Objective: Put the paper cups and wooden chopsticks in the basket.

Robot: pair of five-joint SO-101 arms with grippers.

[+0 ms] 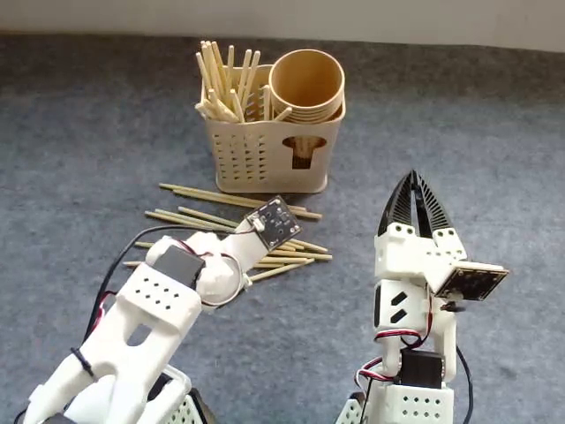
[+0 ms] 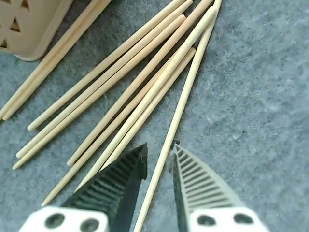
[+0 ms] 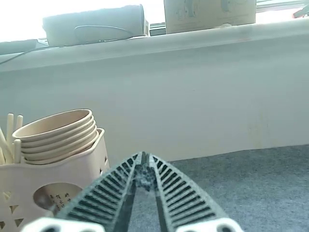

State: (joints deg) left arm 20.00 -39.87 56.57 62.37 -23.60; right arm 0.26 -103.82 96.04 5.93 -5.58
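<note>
Grey felt tabletop (image 1: 494,132) carried pale wooden chopsticks (image 2: 145,77); left gripper (image 2: 159,149) straddled one, jaws parted to pinch (tan paper cups (image 1: 306,84) already filled the beige perforated basket (image 1: 265,155)); right gripper (image 1: 413,181) hung pressed together.

Left pincer (image 2: 159,149) low, jaws parted; right pincer (image 1: 413,179) pointing forward, jaws together.

The high view looks down over the whole bench (image 1: 79,132). The left wrist view faces it closely. The right wrist view looks level at the basket (image 3: 91,159), shared with the high view.
</note>
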